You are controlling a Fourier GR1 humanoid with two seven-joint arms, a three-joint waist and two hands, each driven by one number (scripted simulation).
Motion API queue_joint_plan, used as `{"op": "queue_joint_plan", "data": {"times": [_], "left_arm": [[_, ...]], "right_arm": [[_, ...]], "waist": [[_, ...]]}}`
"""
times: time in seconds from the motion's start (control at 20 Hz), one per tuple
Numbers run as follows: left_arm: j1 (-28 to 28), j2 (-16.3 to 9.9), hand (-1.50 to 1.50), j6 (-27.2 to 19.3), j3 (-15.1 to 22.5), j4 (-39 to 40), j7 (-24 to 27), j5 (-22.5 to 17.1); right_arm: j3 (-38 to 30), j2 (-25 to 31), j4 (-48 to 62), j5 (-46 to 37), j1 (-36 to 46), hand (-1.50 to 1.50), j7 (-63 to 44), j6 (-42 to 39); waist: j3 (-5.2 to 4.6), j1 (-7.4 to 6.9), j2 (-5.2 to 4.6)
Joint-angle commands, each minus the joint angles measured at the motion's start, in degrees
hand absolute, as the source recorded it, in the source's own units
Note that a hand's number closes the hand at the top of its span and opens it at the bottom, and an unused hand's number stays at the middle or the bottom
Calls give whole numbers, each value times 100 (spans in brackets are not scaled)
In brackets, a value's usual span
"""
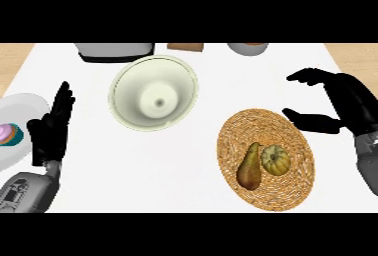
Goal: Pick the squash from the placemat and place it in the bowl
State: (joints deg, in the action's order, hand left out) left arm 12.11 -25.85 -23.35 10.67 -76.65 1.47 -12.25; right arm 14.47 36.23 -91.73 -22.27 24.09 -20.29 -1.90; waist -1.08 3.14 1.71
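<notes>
- Right forearm enters from the lower right edge and runs up along the right side of the view; the right hand [347, 102] sits above and to the right of the placemat [289, 192], over the white counter [184, 165].
- Right hand: fingers extended leftward in a gentle curve, thumb extended leftward below them, a wide gap between the two. Spread, nothing in it. The thumb tip lies at the placemat's upper right rim; whether it touches the mat I cannot tell.
- Left forearm enters at the lower left corner; the left hand [50, 132] stands with fingers straight and pointing up, held together, near the left edge. Holds nothing; resting.
- Squash [275, 160]: small, round, ribbed, yellow-green, lying on the woven round placemat, right of centre. Well apart from the right hand's fingers.
- Pear [250, 167]: brown-green, elongated, lying just beside the squash on its left, on the same mat.
- Bowl [154, 93]: pale cream, upper centre of the counter, up and left of the placemat; nothing inside.
- White plate [18, 107] at the left edge, partly behind the left hand, carrying a small pink and teal item [9, 134].
- Along the far edge: a grey and white appliance [114, 51], a brown block [185, 47], a grey cup [247, 48], all partly cut off.
</notes>
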Motion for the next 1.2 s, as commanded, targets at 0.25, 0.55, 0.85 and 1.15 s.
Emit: {"op": "queue_joint_plan", "data": {"times": [0.25,0.55,0.85,1.15], "left_arm": [[-334,-310,0,247,-256,-249,-137,-250],[-478,-554,0,538,-315,-1003,-471,-440],[-218,-308,0,614,-266,-747,-429,-268],[-338,-535,0,807,-423,-1042,-453,-397]], "right_arm": [[1283,286,-1653,-2897,-1482,-150,-2335,668],[1855,-47,-3302,-4387,-1980,-150,-4435,-124],[2170,-1077,-3261,-4579,-882,-150,-5134,-2079],[1644,-1575,-1897,-3991,-639,-150,-4950,-2825]], "waist": [[75,152,39],[95,-193,-58],[95,-336,-164],[84,-479,-183]]}}
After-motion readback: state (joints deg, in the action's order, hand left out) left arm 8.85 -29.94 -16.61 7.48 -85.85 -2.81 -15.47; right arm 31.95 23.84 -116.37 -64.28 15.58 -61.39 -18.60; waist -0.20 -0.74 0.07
